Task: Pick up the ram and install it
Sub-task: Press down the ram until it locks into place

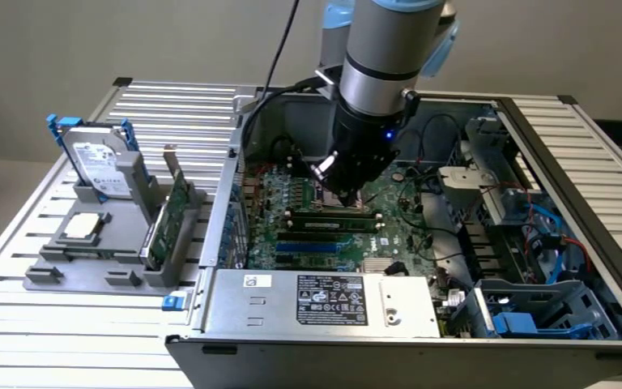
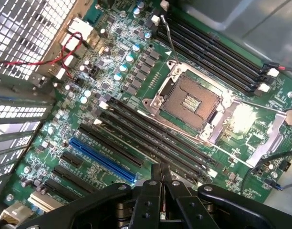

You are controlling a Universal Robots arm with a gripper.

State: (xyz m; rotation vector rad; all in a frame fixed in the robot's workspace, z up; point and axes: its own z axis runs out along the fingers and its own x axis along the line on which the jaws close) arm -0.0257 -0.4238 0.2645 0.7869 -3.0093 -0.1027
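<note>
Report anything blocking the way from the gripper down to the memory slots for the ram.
Nothing visible does. The shut gripper hangs just above the black memory slots beside the CPU socket; no cable or part crosses them there.

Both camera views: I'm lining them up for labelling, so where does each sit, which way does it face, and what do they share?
Exterior view: off the arm, above and in front of the open computer case, looking down into it; the arm and gripper show.
Wrist view: on the wrist, looking down at the motherboard from close; the shut gripper shows over the black memory slots.
Shared: the motherboard, its memory slots and blue slot, and the gripper.
</note>
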